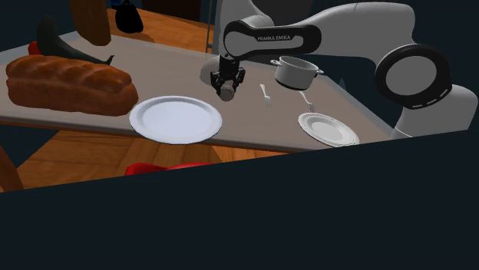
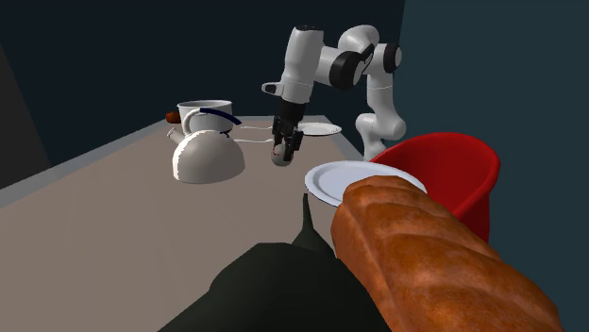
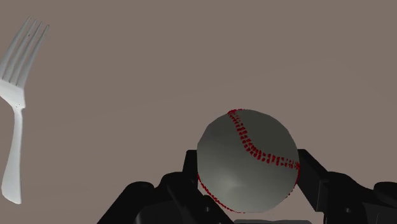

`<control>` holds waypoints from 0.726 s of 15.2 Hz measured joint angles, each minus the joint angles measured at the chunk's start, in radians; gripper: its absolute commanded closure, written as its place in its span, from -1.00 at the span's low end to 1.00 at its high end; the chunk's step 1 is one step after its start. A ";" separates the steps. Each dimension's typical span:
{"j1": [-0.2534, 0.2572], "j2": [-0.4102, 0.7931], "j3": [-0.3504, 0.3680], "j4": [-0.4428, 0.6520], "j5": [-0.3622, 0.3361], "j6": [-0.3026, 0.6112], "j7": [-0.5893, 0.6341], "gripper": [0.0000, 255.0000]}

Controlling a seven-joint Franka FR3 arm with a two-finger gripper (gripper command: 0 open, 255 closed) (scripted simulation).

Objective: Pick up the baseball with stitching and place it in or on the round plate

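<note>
Over the middle of the grey-brown bench [image 1: 153,73], the black hand [image 1: 228,86] points down and is closed around the baseball [image 1: 227,94]. From the wrist view, the ball is grey-white with red stitching. The two fingers [image 3: 313,173] press on its two sides, so the hand is open only as wide as the ball. I cannot tell if the ball touches the bench or hangs just above it.

To the shoulder view's left of the ball, and nearer to the camera, lies the large round plate [image 1: 176,120]. It is white and it sits at the near edge of the bench. The ball and this plate are apart.

A white fork [image 1: 265,94] lies just to the shoulder view's right of the hand. Farther right stands a grey pot [image 1: 295,73] with two handles, and a smaller plate [image 1: 328,129] lies near the right end. A long brown bread loaf [image 1: 69,84] lies at the left end.

From the second exterior view, a white kettle [image 2: 208,156] stands on the bench to that view's left of the hand, and a red chair [image 2: 453,174] stands beside the bench.
</note>
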 measured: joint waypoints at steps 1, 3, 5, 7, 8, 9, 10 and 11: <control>0.000 0.000 0.000 0.000 0.000 0.000 0.000 1.00; 0.000 0.000 0.000 0.000 0.000 0.000 0.000 1.00; 0.000 0.000 0.000 0.000 0.000 0.000 0.000 1.00; 0.000 0.000 0.000 0.000 0.000 0.000 0.000 1.00; 0.000 0.000 0.000 0.000 0.000 0.000 0.000 1.00; 0.000 0.000 0.000 0.000 0.000 0.000 0.000 1.00; 0.000 0.000 0.000 0.006 0.001 -0.006 -0.001 1.00; 0.001 0.001 0.000 0.016 0.001 -0.016 -0.003 1.00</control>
